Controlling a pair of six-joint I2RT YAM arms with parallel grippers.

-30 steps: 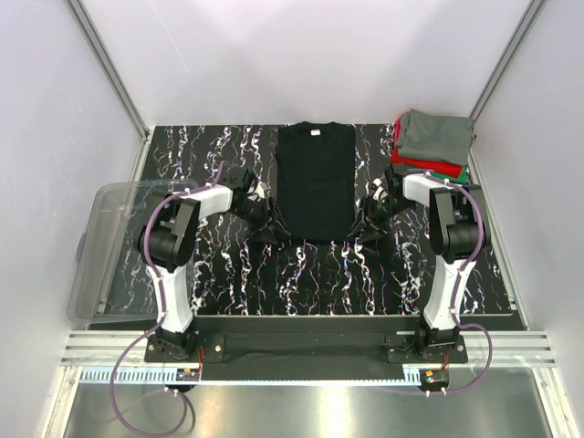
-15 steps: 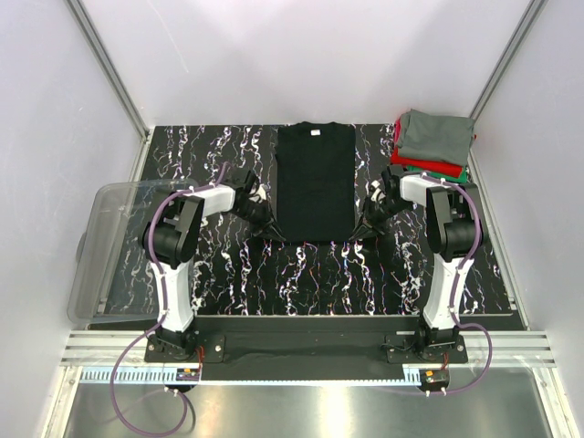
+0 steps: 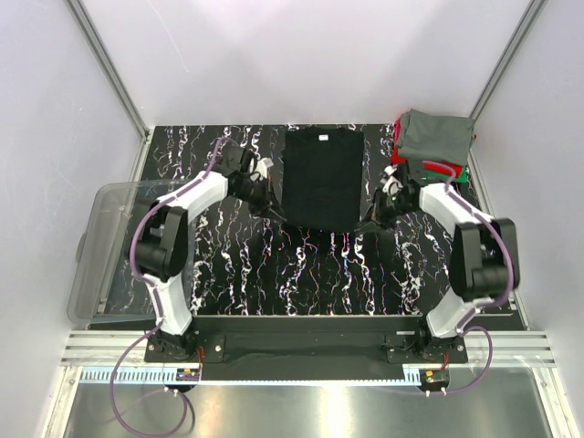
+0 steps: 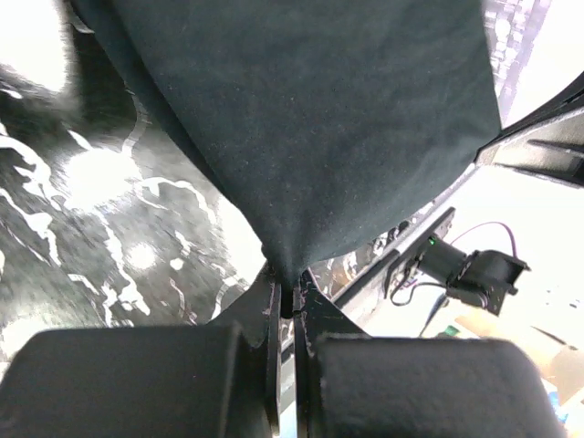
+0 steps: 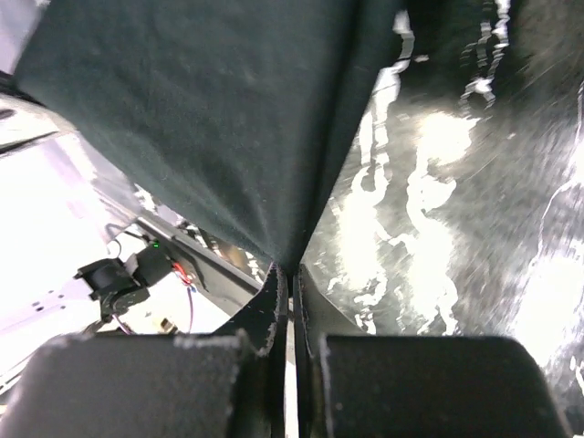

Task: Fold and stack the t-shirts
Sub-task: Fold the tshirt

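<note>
Shirt-folding seen from above: the black shirt (image 3: 319, 178) lies lengthwise at the far middle of the table (image 3: 301, 274), collar away from the arms. The left gripper (image 3: 274, 212) is at its near left corner and the right gripper (image 3: 370, 219) at its near right corner. A stack (image 3: 433, 141) of folded shirts, grey over red and green, sits in the far right corner, and a bin (image 3: 96, 251) overhangs the table's left edge.

Left wrist view: the fingers (image 4: 271, 338) are clenched on a pinch of black hem, the cloth fanning away above the marbled top.

Right wrist view: much the same, the jaws pressed tight on the opposite corner.

The fold of hem toward collar appears to be just under way. Each grip takes only a thin bite of cloth, so a corner could slip out. Uneven travel by the two arms would skew the fold.
</note>
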